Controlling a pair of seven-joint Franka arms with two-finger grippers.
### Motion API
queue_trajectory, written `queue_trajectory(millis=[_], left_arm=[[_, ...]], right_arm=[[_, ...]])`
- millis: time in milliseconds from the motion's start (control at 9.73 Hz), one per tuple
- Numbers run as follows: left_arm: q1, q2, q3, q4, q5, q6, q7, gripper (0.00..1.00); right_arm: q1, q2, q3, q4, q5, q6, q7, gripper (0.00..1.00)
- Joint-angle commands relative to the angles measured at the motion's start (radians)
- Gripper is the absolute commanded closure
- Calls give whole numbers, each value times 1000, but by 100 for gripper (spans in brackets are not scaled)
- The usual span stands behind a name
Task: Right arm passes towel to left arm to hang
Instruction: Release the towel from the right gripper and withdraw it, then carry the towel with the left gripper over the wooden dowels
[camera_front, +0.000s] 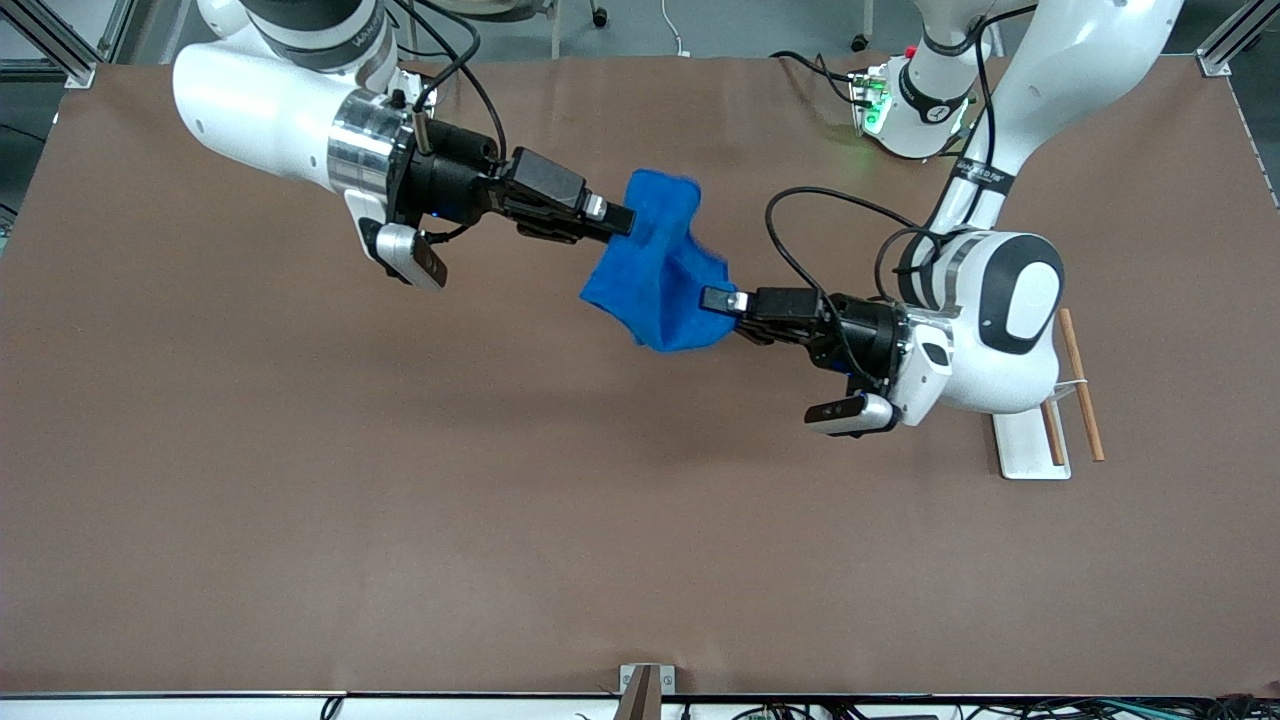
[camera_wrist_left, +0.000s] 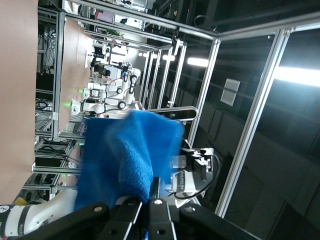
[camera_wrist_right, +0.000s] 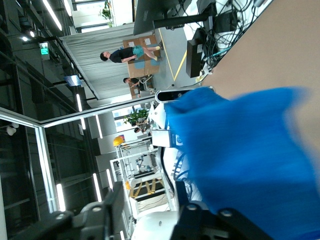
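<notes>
front cam: high up, faces the robots, whole table (camera_front: 300, 500) | both wrist cams: close, turned sideways | all share the towel (camera_front: 655, 275)

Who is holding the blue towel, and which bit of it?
The left pincer is shut on the towel at its edge. The right pincer is at the other edge; it is opening to let go.

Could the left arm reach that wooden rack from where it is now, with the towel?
Probably yes. The left gripper is shut on the towel over the table's middle, and the rack lies close under that arm's own wrist, with nothing visible in between. The right gripper is at the towel's other end.
</notes>
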Motion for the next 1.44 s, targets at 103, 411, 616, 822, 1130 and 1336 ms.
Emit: queue_trajectory(millis=[103,411,616,822,1130,1336], left_arm=[[9,-42,37,-20,155,35,-166,100],[57,-50,65,-3,454,79,-535,99],[57,-50,85,6,678,117,-640,99],[57,-56,112,24,908,131,-835,99],[58,-76,121,31,1210,130,-1119,99],[84,-80,126,23,1431,118,-1173,99]], right_arm=[[-53,2,2,-16,-193,-10,6,0],[-174,-2,2,-53,-545,-108,8,0],[-300,-5,3,-36,-814,-281,6,0],[-401,-19,3,-36,-1069,-338,8,0],[-518,-31,2,-36,-1308,-396,14,0],[-561,-45,3,-39,-1457,-433,14,0]])
